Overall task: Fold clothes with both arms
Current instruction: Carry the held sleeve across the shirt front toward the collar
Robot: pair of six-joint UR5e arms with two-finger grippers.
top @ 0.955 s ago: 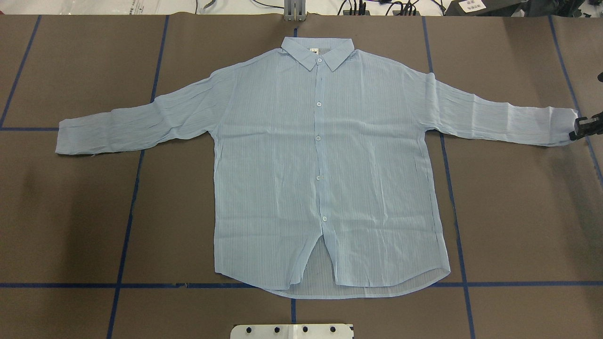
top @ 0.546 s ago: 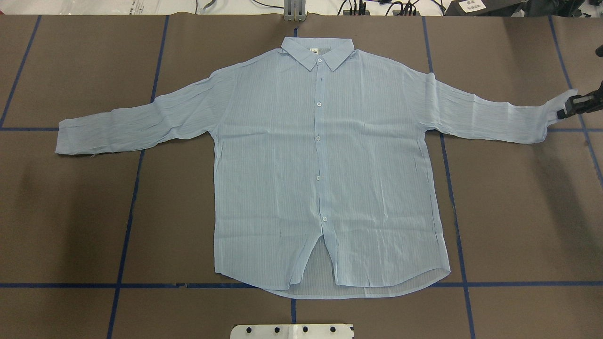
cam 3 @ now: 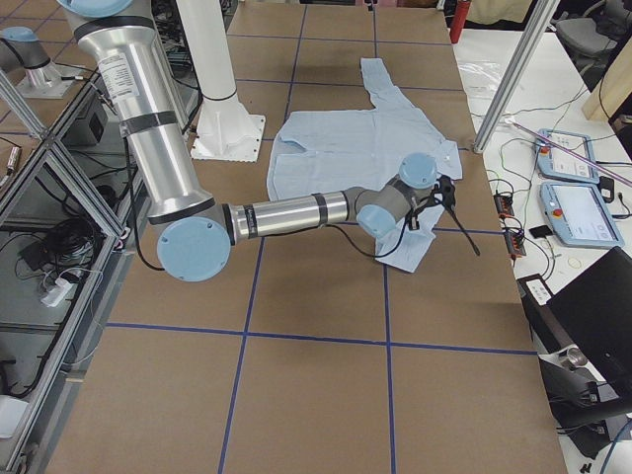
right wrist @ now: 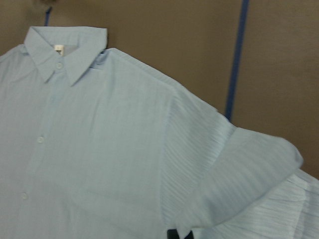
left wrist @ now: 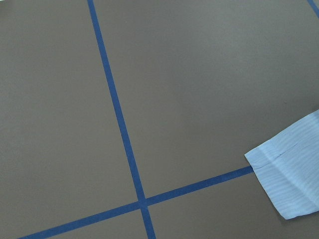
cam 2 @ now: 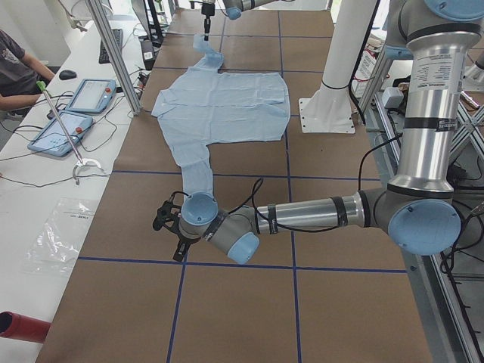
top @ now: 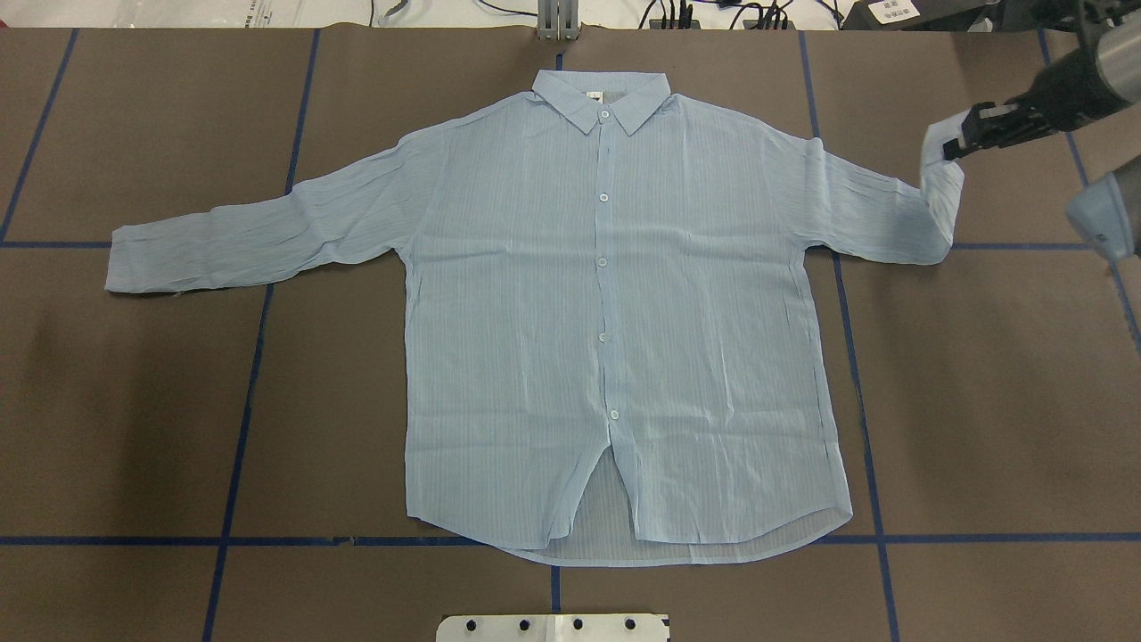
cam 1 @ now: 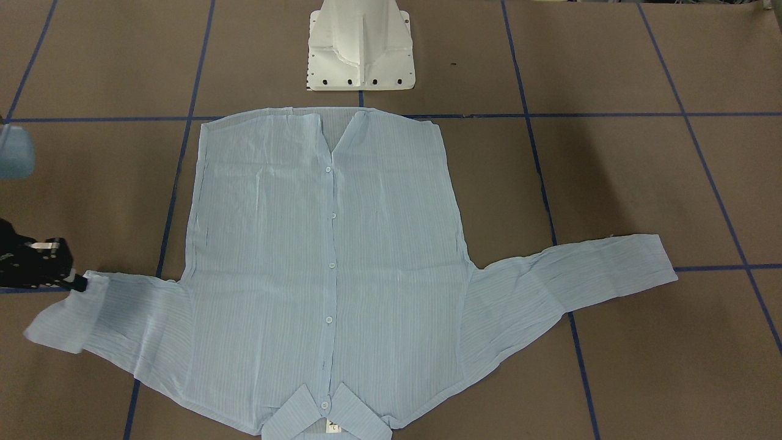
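The pale-blue striped shirt (top: 606,312) lies flat and buttoned, collar at the far edge; it also shows in the front view (cam 1: 324,244). My right gripper (top: 956,145) is shut on the right sleeve's cuff (top: 938,183) and holds it raised, so the sleeve doubles back on itself (right wrist: 249,174). The front view shows the same grip (cam 1: 78,282). The left sleeve (top: 223,241) lies stretched out flat. My left gripper (cam 2: 165,224) shows only in the exterior left view, beside that sleeve's cuff (left wrist: 291,174); it is open.
The white pedestal base (cam 1: 360,49) stands at the near table edge behind the shirt's hem. Blue tape lines (top: 241,428) cross the brown table. Cables (top: 713,13) and a metal post lie along the far edge. An operator's tablets (cam 2: 83,94) sit beyond it.
My right gripper has lifted the right cuff off the table and carried it inward and toward the far edge, so the sleeve end now hangs folded. The rest of the shirt has not moved.
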